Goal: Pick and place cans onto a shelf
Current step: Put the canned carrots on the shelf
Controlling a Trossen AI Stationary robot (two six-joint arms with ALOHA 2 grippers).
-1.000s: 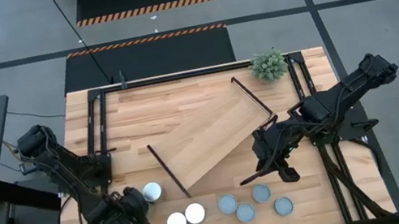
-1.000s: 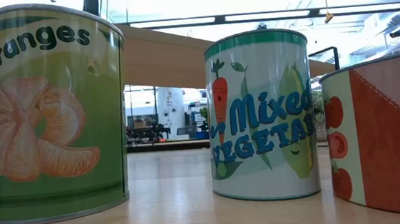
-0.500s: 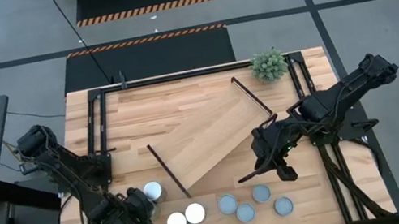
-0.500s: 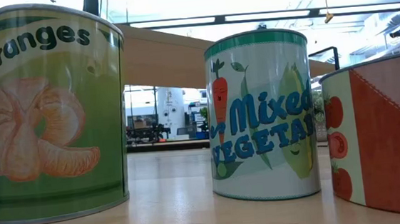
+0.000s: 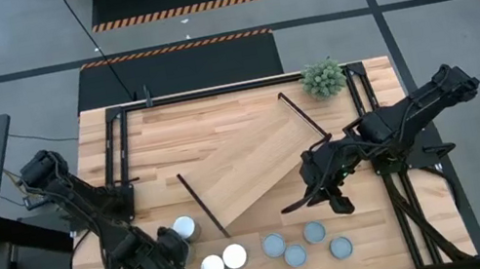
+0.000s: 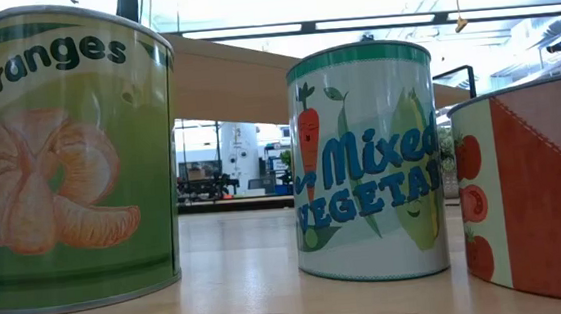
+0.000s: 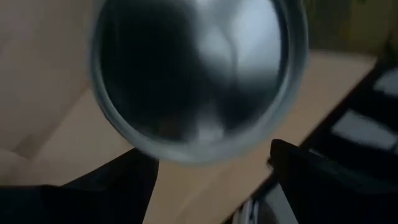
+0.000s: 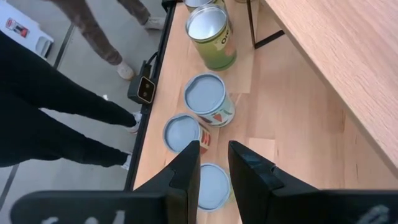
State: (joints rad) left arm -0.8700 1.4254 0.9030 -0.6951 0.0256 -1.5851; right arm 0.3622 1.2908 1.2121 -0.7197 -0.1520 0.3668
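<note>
Several cans stand along the table's near edge. Two white-topped ones (image 5: 212,268) (image 5: 235,255) are left of several blue-grey-topped ones (image 5: 295,255). One more white-topped can (image 5: 183,229) stands near the shelf's near black bar (image 5: 201,206). The shelf (image 5: 251,167) lies slantwise on the table. My left gripper (image 5: 176,242) is open and low. Its fingers (image 7: 323,180) are around another can, beside that one. My right gripper (image 5: 285,210) is partly open and empty, above the blue-grey cans (image 8: 205,93).
A small green plant (image 5: 323,77) stands at the far right corner. Black frame rails (image 5: 118,146) run along the table's sides. In the low view, labelled cans (image 6: 70,153) (image 6: 366,160) stand close to the camera. People's legs (image 8: 37,118) show beyond the near edge.
My left gripper has moved a little toward the table's near edge. My right gripper has shifted slightly toward the far edge. The cans and the shelf have stayed put.
</note>
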